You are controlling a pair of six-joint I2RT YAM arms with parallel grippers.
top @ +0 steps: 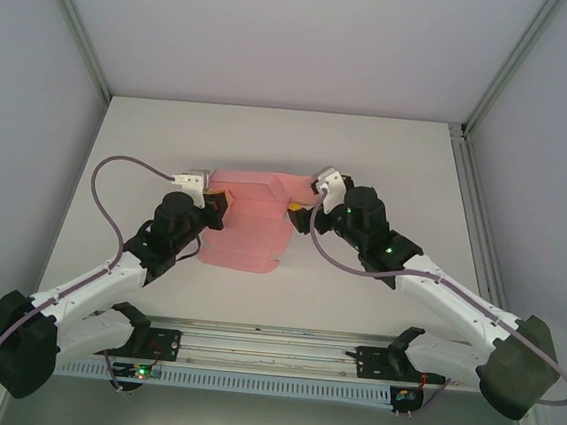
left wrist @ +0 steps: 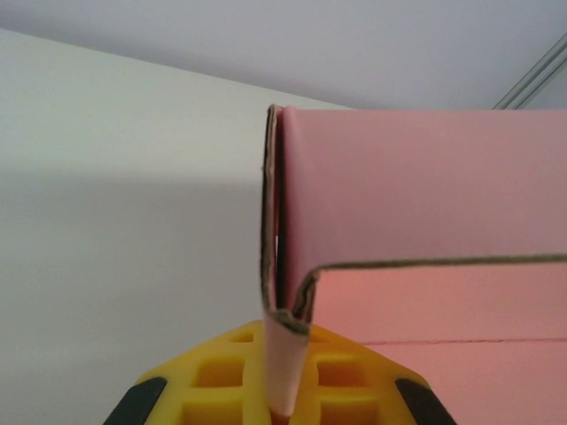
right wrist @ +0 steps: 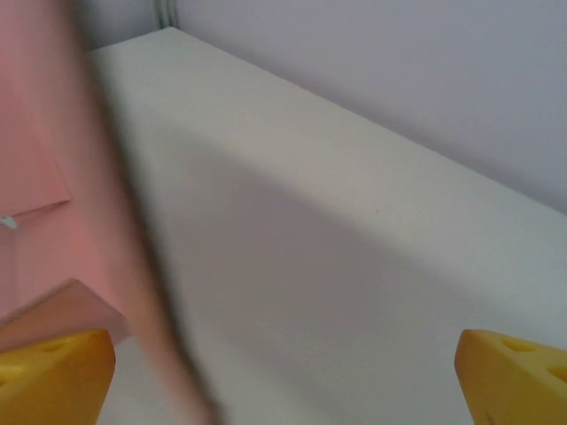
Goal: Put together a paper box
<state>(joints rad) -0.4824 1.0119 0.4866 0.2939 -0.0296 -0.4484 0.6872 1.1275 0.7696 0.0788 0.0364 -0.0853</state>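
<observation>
Two grippers flank the pink paper box on the table. The left gripper pinches a folded, upright side wall between pressed-together fingers, and the box extends to its right. The right gripper, spread wide and empty, has the opposite wall just beside its left finger, probably the nearer hand for the next fold.
</observation>
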